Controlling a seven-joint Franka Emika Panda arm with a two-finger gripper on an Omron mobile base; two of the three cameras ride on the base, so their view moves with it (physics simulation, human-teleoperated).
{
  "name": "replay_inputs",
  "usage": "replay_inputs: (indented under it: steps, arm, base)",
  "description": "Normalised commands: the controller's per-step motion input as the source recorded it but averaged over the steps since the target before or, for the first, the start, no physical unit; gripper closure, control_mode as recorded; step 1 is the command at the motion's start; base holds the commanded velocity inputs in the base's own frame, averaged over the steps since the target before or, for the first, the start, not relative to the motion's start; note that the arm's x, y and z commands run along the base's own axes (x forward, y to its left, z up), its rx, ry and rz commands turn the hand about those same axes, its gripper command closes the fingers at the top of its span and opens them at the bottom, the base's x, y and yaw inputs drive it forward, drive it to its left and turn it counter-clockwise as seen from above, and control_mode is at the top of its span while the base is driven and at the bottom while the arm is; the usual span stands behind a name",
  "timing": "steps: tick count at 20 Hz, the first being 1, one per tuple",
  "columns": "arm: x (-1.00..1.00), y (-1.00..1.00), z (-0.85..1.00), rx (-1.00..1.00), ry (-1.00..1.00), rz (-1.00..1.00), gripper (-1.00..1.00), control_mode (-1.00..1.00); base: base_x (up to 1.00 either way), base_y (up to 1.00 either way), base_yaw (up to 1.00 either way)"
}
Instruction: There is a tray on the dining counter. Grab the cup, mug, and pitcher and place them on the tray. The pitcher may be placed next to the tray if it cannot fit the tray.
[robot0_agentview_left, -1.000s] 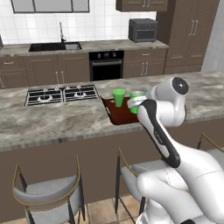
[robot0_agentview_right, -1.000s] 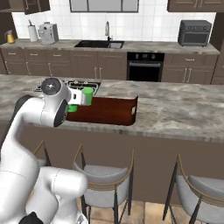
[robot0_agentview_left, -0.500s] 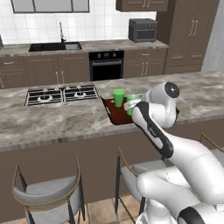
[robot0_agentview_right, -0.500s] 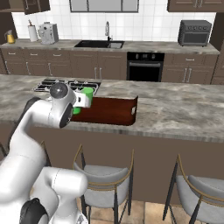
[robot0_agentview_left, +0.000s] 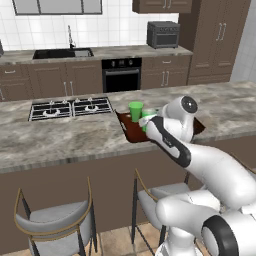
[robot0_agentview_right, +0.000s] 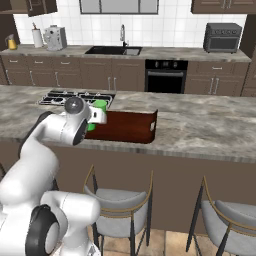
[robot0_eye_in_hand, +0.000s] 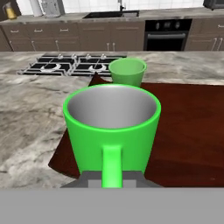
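Observation:
My gripper is shut on the handle of the bright green mug, which is upright over the near left end of the dark reddish-brown tray. Whether the mug touches the tray I cannot tell. The tapered green cup stands on the tray's far left corner, just beyond the mug. In the left base view the mug is at my white hand, beside the cup on the tray. The amber pitcher stands far off on the back worktop's left end.
The tray lies on the dining counter, right of the gas hob. A paper-towel roll and a metal appliance stand near the pitcher. Bar stools line the counter's near side.
The hand with the mug has shifted a little toward the hob end of the tray, and the arm has sunk lower over the counter edge. The cup and tray have not moved.

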Motion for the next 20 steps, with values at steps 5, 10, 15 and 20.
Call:
replay_inputs:
  steps: [5, 10, 15, 20]
  arm:
    - [0.29, 0.06, -0.24, 0.00, 0.00, 0.00, 1.00, -1.00]
    - [0.30, 0.08, -0.22, 0.00, 0.00, 0.00, 1.00, -1.00]
    - [0.22, 0.01, -0.17, 0.00, 0.00, 0.00, 1.00, -1.00]
    - [0.05, 0.00, -0.22, 0.00, 0.00, 0.01, 1.00, -1.00]
  base:
    - [0.00, 0.00, 0.00]
    - [0.00, 0.00, 0.00]
    - [0.00, 0.00, 0.00]
    - [0.00, 0.00, 0.00]
